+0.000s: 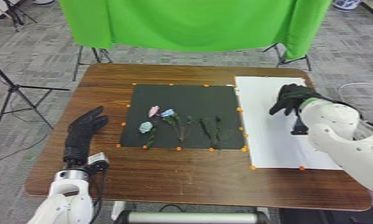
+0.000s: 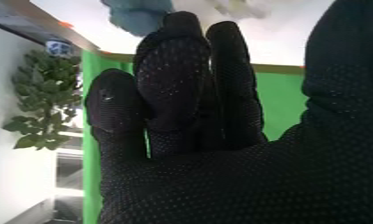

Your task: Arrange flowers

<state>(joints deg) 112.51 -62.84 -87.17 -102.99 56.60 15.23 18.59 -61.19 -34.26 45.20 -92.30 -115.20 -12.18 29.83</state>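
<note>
Nearest, at the lower left of the head view, the left hand (image 1: 79, 134) is lying over the brown table (image 1: 165, 175), beside the dark mat (image 1: 200, 95); its fingers are extending straight, released, holding nothing. At right, a dark object (image 1: 299, 128) is standing out against the white sheet (image 1: 271, 105), partly hidden by the right arm (image 1: 336, 122); it is part of that arm's wrist. Left of centre, the task's flowers are lying loose on the mat: a pale blue flower (image 1: 145, 128), a bluer flower (image 1: 168, 113) and, slightly farther, a pink flower (image 1: 154, 111). Green stems (image 1: 209, 128) are lying right of them. Farther, at upper right, the right hand (image 1: 293, 97) is hanging over the sheet; in the wrist view its fingers (image 2: 172, 80) are showing loosely extended, released, with no stem in them. A blue-grey item (image 2: 138, 14) is appearing beyond the fingertips, its identity not determinable. In this assessment the work is standing between placements, with flowers awaiting pick-up. The next move is calling for the right hand to travel left to the mat, pinch one stem and lift without dragging its neighbours.
</note>
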